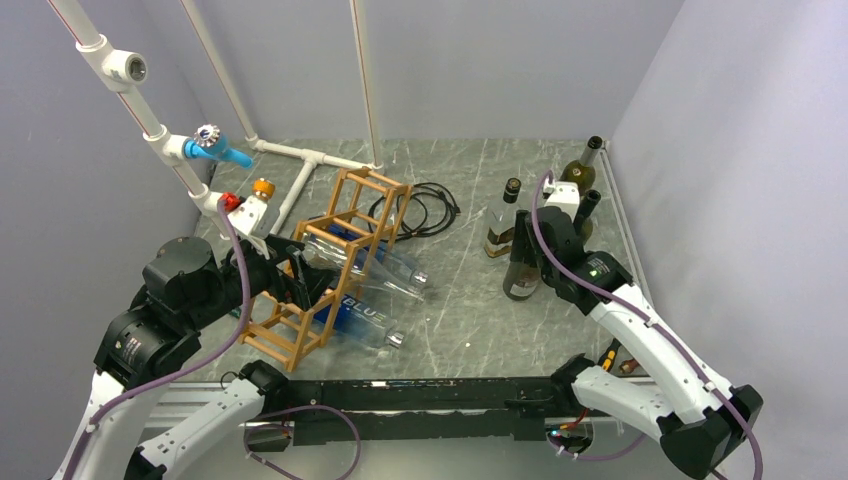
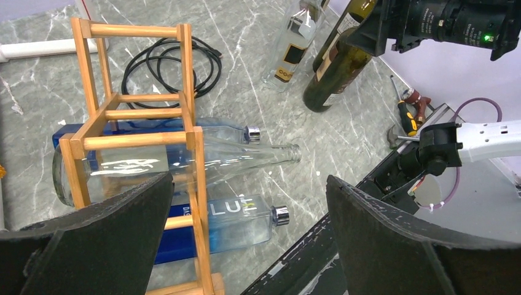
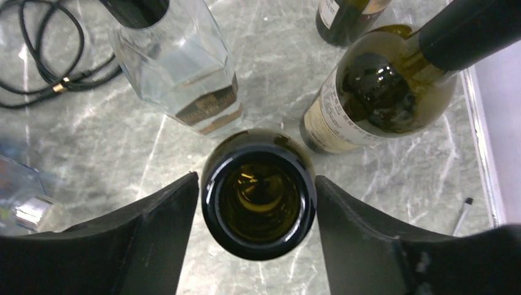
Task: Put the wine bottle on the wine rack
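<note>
Step in hand: pickup. Wine bottle (image 1: 521, 272), dark glass, stands upright on the table (image 1: 470, 330), well right of the wine rack (image 2: 132, 29), among other bottles (image 1: 500, 225). Right gripper (image 3: 257, 184) sits over its open mouth, jaws fairly wide, one either side of the neck; gripping or not, cannot tell. Left gripper (image 2: 249, 184) is spread wide, holding nothing, just beside the rack.

Next, likely: firm hold, straight lift clear of the other bottles, carry to the rack, tip flat into a free cell.

Writing: "BLUE" on a clear bottle (image 1: 362, 312) lying in the rack. Remaining labels illegible.
</note>
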